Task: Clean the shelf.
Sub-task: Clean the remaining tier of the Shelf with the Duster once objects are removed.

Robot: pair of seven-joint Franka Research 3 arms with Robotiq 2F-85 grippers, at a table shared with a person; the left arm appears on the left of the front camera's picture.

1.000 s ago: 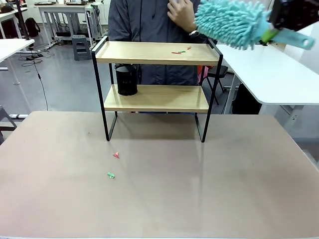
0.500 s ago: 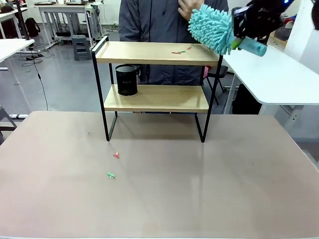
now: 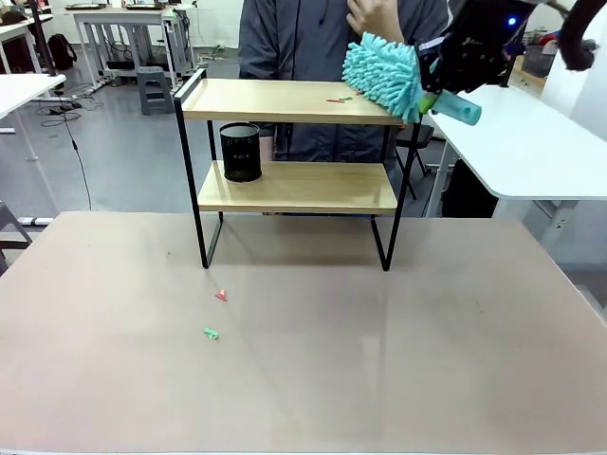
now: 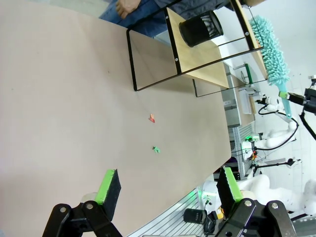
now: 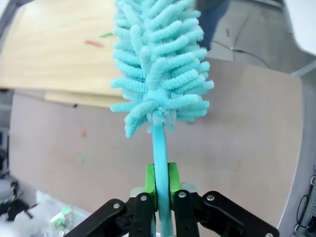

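The shelf (image 3: pixel 294 100), two light wooden boards in a thin black frame, stands at the table's far side. Small red and green scraps (image 3: pixel 339 99) lie on its top board, and a black mesh cup (image 3: pixel 240 152) sits on the lower board. My right gripper (image 5: pixel 159 190) is shut on the handle of a fluffy teal duster (image 3: pixel 384 74), whose head hangs over the top board's right end, near the scraps. In the right wrist view the duster (image 5: pixel 158 64) rises above the top board (image 5: pixel 59 54). My left gripper (image 4: pixel 165 185) is open above the table, far from the shelf (image 4: pixel 207 54).
A red scrap (image 3: pixel 221 295) and a green scrap (image 3: pixel 211 333) lie on the tan table (image 3: pixel 379 360) in front of the shelf. A person (image 3: pixel 313 33) stands behind the shelf with a hand raised. A white table (image 3: pixel 522 142) stands at the right.
My right arm has carried the duster leftward and down, from beyond the shelf's right end to over the top board's right end. The person shifted slightly right.
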